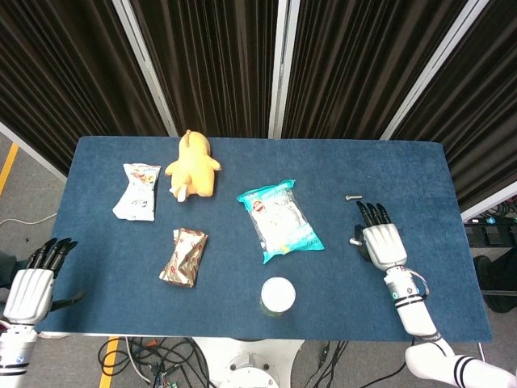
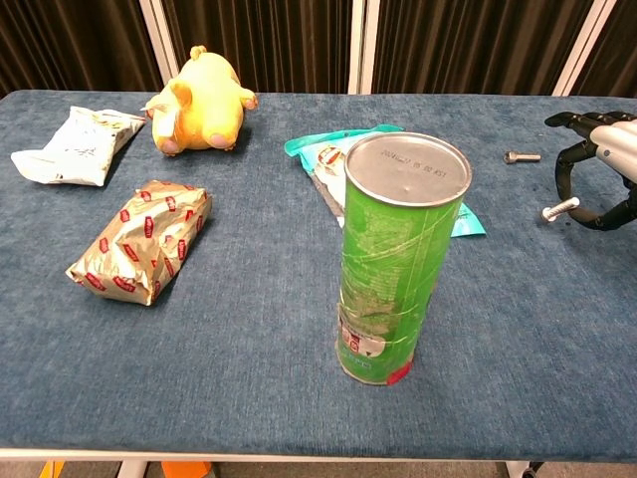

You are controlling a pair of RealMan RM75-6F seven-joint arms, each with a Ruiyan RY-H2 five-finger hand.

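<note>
My right hand (image 1: 381,244) (image 2: 603,169) hovers over the right part of the blue table (image 1: 428,170) and pinches a small silver bolt (image 1: 354,240) (image 2: 559,208) between thumb and a finger, lifted just off the cloth. A second bolt (image 1: 351,197) (image 2: 520,156) lies on the table just beyond that hand. My left hand (image 1: 32,284) hangs off the table's near left corner, fingers straight and holding nothing; only the head view shows it.
A green chip can (image 1: 277,296) (image 2: 398,259) stands at the near edge. A teal snack bag (image 1: 279,218), a gold-red packet (image 1: 184,256), a white packet (image 1: 137,191) and a yellow plush toy (image 1: 194,166) lie centre and left.
</note>
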